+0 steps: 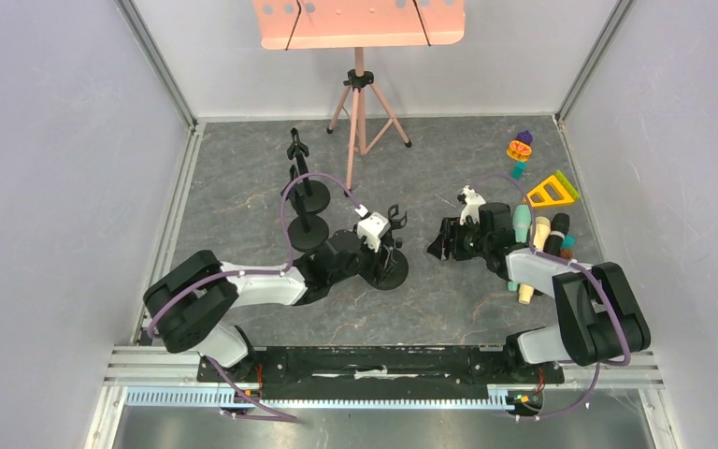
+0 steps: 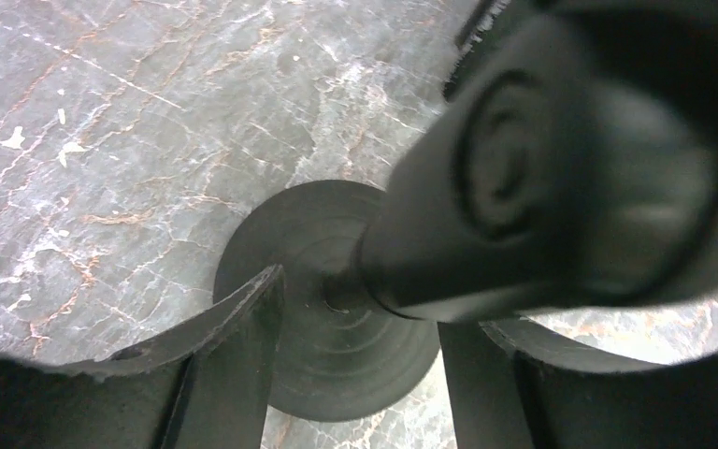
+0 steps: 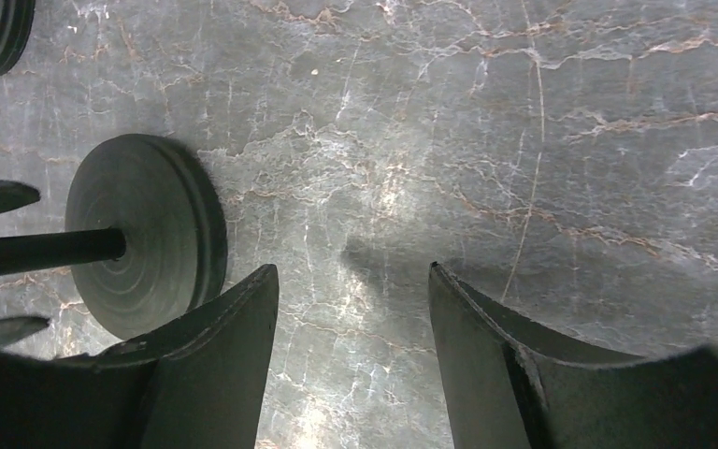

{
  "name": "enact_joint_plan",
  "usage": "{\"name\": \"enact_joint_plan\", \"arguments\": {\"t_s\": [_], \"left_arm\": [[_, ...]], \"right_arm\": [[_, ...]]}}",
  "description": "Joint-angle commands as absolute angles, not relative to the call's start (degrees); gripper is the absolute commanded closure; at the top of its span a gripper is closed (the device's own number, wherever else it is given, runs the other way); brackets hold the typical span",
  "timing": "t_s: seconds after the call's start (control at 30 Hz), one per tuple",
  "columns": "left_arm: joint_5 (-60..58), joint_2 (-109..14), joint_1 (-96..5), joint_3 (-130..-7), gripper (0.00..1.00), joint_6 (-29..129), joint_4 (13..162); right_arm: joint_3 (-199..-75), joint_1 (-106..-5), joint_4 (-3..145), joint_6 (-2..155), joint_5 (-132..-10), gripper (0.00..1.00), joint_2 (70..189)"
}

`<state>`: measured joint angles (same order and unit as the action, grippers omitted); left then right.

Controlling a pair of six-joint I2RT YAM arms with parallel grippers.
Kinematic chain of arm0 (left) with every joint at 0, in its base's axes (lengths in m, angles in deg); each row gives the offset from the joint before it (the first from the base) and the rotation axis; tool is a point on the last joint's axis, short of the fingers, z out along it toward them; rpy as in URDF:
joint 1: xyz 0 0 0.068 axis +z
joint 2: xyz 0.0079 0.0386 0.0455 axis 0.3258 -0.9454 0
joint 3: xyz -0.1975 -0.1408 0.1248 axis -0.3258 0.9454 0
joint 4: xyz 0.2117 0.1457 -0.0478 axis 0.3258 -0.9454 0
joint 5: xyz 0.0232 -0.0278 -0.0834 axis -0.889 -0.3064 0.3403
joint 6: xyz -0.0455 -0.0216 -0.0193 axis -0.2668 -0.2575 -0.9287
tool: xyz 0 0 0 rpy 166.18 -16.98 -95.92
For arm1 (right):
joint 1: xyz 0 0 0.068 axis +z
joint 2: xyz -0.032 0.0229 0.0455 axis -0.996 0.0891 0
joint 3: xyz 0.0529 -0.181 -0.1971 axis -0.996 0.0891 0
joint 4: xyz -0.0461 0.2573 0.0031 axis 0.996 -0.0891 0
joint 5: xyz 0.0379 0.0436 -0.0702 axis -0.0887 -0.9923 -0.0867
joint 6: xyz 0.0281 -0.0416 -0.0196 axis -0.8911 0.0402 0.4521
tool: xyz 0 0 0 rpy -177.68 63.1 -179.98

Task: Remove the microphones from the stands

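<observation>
From above, the left hand [image 1: 381, 251] sits low at the stand [image 1: 391, 271], with the right hand [image 1: 445, 245] near. Left wrist: fingers apart astride the pole [image 2: 341, 290], and a blurred dark body, the upper part of the stand [image 2: 542, 178], above them. Right wrist: fingers apart, empty, over the desk [image 3: 524, 140].

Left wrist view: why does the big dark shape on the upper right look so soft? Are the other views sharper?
Left wrist view: that dark shape is very close to the lens, so out of focus; the stand base and marble floor are clearer. Right wrist view: sharp, with soft glare on the marble. Top external view: sharp, evenly lit.
</observation>
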<state>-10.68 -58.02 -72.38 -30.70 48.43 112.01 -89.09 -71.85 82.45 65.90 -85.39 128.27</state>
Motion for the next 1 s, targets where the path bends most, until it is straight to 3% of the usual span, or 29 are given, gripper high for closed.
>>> {"name": "enact_joint_plan", "arguments": {"t_s": [0.0, 0.67, 0.83, 0.97], "left_arm": [[-17.15, -60.7, -72.24, -31.01, 0.36, 45.15, 119.79], [-20.02, -68.37, -66.33, -34.59, 0.51, 44.0, 121.66], [-18.95, -68.84, -63.6, -35.13, 0.5, 43.15, 120.47], [-15.42, -67.66, -63.14, -35.2, 0.41, 42.96, 119.7]], "right_arm": [[-90.5, -71.39, 83.65, 65.77, -87.39, 0.34, 128.13], [-88.85, -69.92, 83.49, 63.96, -87.05, 0.34, 125.3], [-89.38, -69.81, 83.22, 63.74, -87.53, 0.34, 126.48], [-89.57, -69.77, 82.87, 63.99, -87.64, 0.33, 126.47]]}}
